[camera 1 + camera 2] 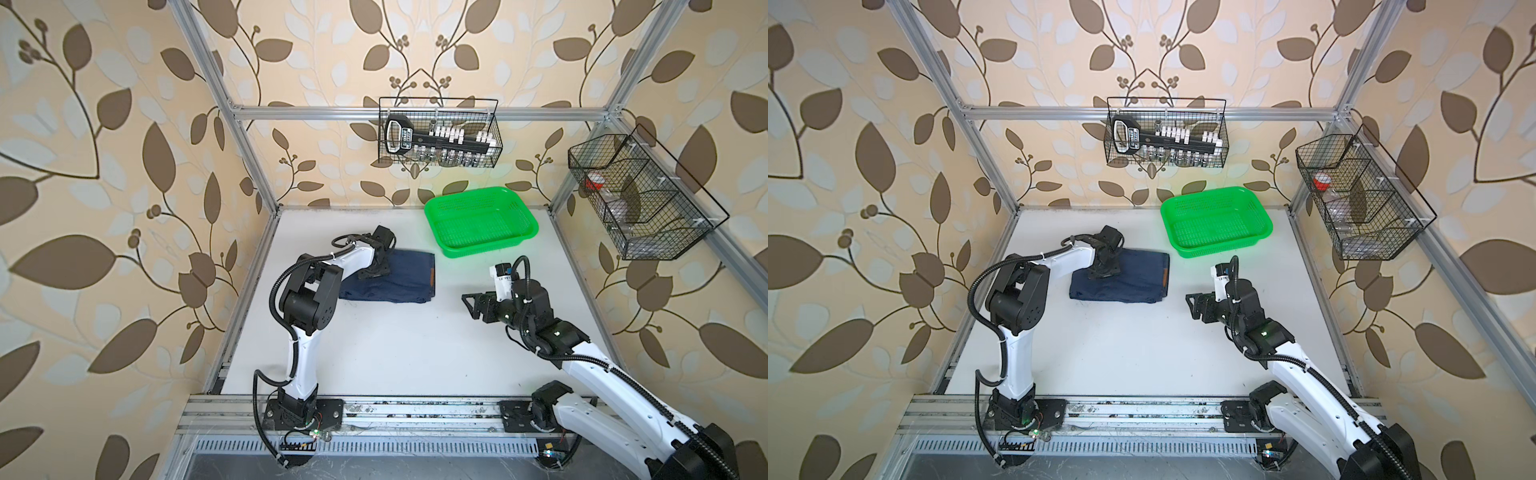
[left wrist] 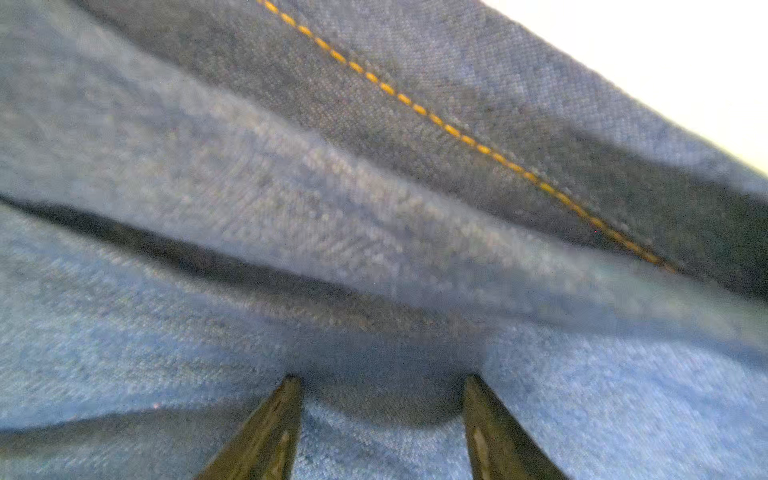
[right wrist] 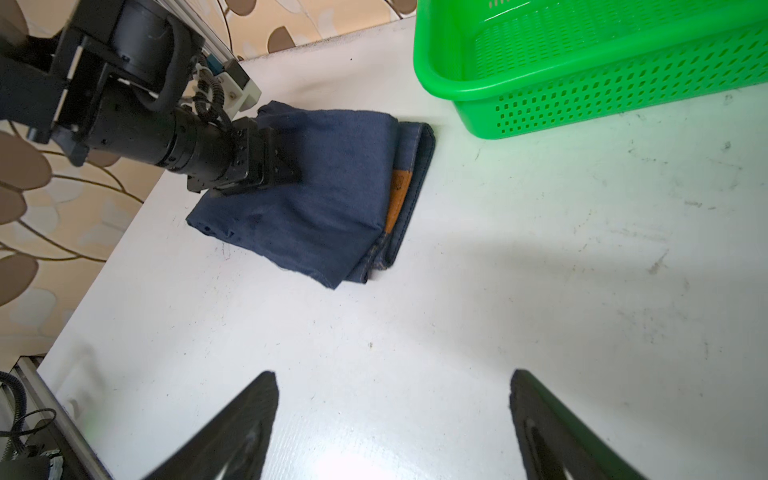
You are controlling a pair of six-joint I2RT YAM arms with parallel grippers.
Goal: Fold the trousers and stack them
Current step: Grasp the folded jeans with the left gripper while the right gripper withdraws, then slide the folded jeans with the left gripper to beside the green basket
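The trousers lie folded into a compact dark navy bundle on the white table, left of centre toward the back. Their brown waistband patch shows at the fold's edge. My left gripper points down onto the bundle's left part. It is open, both fingertips resting on the denim, with nothing pinched between them. My right gripper hovers open over bare table to the right of the trousers, holding nothing.
A bright green plastic basket stands at the back, right of the trousers. Two black wire baskets hang on the frame above the table. An aluminium rail runs along the front edge.
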